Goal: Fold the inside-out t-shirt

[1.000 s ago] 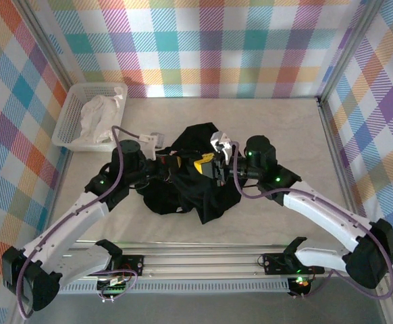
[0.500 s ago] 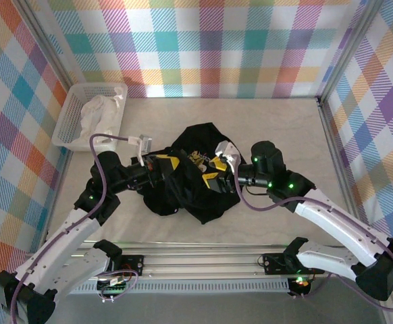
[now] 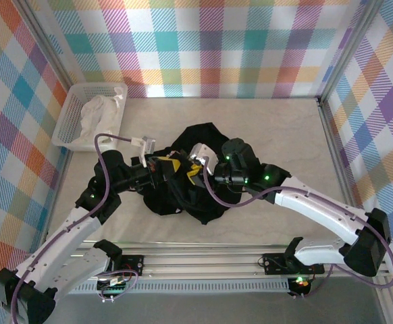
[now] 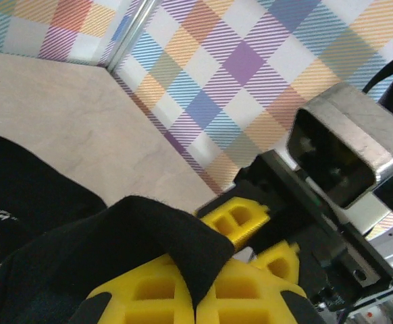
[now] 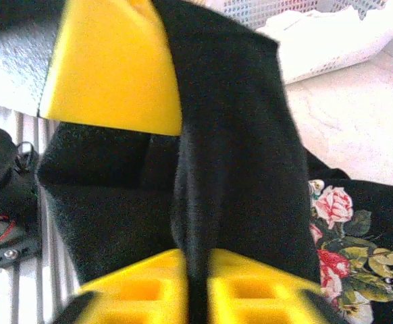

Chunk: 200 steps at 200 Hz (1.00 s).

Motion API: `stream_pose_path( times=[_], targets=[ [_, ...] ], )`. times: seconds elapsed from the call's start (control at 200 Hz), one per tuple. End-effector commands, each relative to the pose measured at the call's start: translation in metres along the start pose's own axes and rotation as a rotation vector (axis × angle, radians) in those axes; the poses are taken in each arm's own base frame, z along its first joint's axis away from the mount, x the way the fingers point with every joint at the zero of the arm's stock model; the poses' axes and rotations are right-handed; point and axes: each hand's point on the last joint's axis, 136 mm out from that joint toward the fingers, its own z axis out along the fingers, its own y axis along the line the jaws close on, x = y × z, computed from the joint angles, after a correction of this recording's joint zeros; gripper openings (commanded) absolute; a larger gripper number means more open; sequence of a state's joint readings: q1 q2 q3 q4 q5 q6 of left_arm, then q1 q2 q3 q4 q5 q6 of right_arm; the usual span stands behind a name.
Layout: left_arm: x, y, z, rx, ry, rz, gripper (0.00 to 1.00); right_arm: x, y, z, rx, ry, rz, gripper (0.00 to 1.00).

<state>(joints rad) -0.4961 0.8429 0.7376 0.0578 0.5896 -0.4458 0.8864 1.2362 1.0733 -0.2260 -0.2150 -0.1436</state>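
Overhead, black t-shirt [image 3: 200, 138] crumpled, up close, left gripper [image 4: 196, 290] and right gripper [image 5: 195, 277] each pinching it, rose print [image 5: 331, 209] showing

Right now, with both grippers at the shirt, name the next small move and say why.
Since the left gripper and right gripper each pinch the bunched t-shirt, nearly touching, probably draw them apart to spread it.

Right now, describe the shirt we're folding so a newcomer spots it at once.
On the pale table inside the plaid walls, look at the centre: a crumpled black t-shirt, with the left gripper and right gripper shut on it. Unlike the white cloth in the basket at the far-left corner, it is black with a rose print.
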Motion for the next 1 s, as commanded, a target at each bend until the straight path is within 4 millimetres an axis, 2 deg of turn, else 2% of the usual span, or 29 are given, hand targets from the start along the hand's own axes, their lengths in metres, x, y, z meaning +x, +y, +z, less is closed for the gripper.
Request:
stream_pose_path(
  times=[0.0, 0.1, 0.185, 0.32, 0.385, 0.405, 0.465, 0.635, 0.71, 0.885, 0.995],
  targets=[
    [-0.016, -0.006, -0.009, -0.039, -0.053, 0.067, 0.0, -0.028, 0.013, -0.024, -0.117, -0.126, 0.059, 0.0],
    [-0.018, 0.018, -0.012, -0.178, -0.068, 0.053, 0.0, -0.042, 0.029, -0.044, -0.319, -0.233, 0.129, 0.0],
    [-0.017, 0.038, -0.017, -0.294, -0.069, 0.045, 0.13, -0.05, 0.032, -0.053, -0.412, -0.289, 0.176, 0.0],
    [-0.014, 0.049, -0.024, -0.375, -0.047, 0.045, 0.33, -0.052, 0.026, -0.047, -0.453, -0.306, 0.235, 0.0],
    [-0.012, 0.051, -0.028, -0.41, -0.029, 0.05, 0.39, -0.053, 0.024, -0.042, -0.46, -0.309, 0.254, 0.0],
    [-0.004, 0.054, -0.03, -0.429, 0.002, 0.04, 0.39, -0.053, 0.023, -0.041, -0.461, -0.31, 0.258, 0.0],
    [0.0, 0.051, -0.034, -0.442, 0.022, 0.039, 0.41, -0.053, 0.02, -0.038, -0.457, -0.309, 0.264, 0.0],
    [0.01, 0.024, -0.042, -0.379, 0.047, 0.054, 0.42, -0.052, 0.012, -0.035, -0.426, -0.306, 0.272, 0.0],
    [0.015, 0.022, -0.042, -0.374, 0.062, 0.039, 0.44, -0.052, 0.011, -0.035, -0.419, -0.308, 0.272, 0.0],
    [0.022, 0.036, -0.026, -0.403, 0.12, 0.017, 0.45, -0.053, 0.015, -0.037, -0.45, -0.313, 0.258, 0.0],
    [0.022, 0.03, -0.009, -0.33, 0.143, 0.013, 0.44, -0.05, 0.018, -0.04, -0.455, -0.306, 0.234, 0.0]
  ],
)
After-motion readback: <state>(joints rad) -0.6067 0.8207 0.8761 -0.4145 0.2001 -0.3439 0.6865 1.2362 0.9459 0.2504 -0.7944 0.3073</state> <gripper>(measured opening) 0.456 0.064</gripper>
